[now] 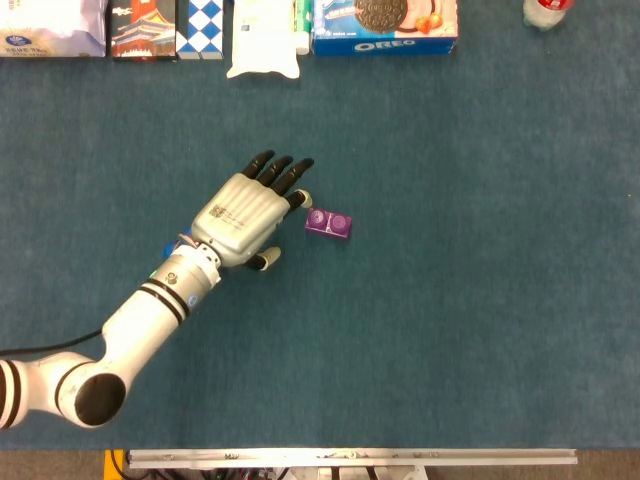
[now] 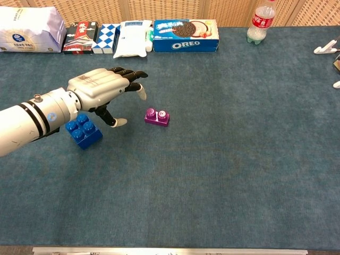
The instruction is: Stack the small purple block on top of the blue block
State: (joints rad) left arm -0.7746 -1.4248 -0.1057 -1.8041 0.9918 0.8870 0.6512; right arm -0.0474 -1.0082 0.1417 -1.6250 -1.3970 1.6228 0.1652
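Surface: blue-green carpeted tabletop (image 2: 239, 175) is filling both views, with a wicker-patterned wall running behind its far edge in the chest view.
Far edge: an Oreo box (image 2: 185, 28), a white pouch (image 2: 130, 40), a blue-and-white diamond-patterned box (image 2: 107, 36), a dark printed box (image 2: 79, 36) and a pale bag (image 2: 29, 30) are standing in a row toward the far left corner; a clear bottle with a red label (image 2: 260, 22) is standing further right along the same edge.
Purple block: the small purple block (image 2: 157, 116) is lying studs-up on the bare tabletop, left of centre, with nothing touching it.
Blue block: the blue block (image 2: 83, 132) is sitting near the left edge, studs up, apart from the purple one; in the head view the forearm is hiding nearly all of it.
Left hand: the left hand (image 1: 245, 213) is hovering between the two blocks, fingers spread wide and holding nothing, fingertips (image 1: 300, 198) just beside the purple block's left end but not on it.
Right hand: appearing in neither view.
Step in hand: the reach toward the purple block appears to be under way; no grasp is made and the stacking is not yet begun.
Next move: it is calling for lowering the fingers around the block's sides, pinching without nudging it across the carpet, then lifting and carrying it left to seat on the blue studs.
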